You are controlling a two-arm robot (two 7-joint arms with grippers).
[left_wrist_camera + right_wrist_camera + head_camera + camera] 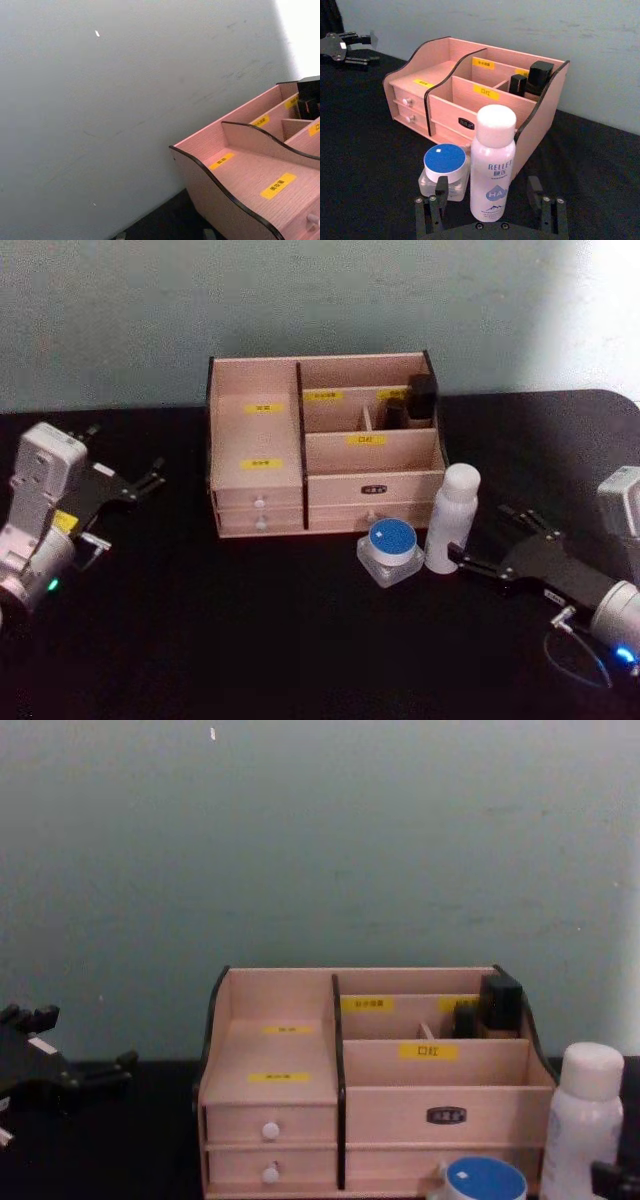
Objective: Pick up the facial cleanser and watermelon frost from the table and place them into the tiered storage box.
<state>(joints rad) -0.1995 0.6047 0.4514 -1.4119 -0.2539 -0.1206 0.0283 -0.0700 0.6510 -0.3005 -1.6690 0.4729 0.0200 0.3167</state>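
Head view: the tiered storage box (pixel 260 445) stands at the back of the black counter (pixel 250 640). The facial cleanser (pixel 452 517) stands upright at the box's front right corner, with the watermelon frost (pixel 391 549) just left of it. The right gripper (pixel 483 535) is beside the bottle, fingers spread apart. The left gripper (pixel 152 474) sits well off to the left, apparently parted too.

Right wrist view: the bottle stands framed between the spread fingers (pixel 440 192); contact is hard to judge.

Left wrist view: the box's left tier is bare.

Chest view: bottle and jar stand on the counter in front of the box.
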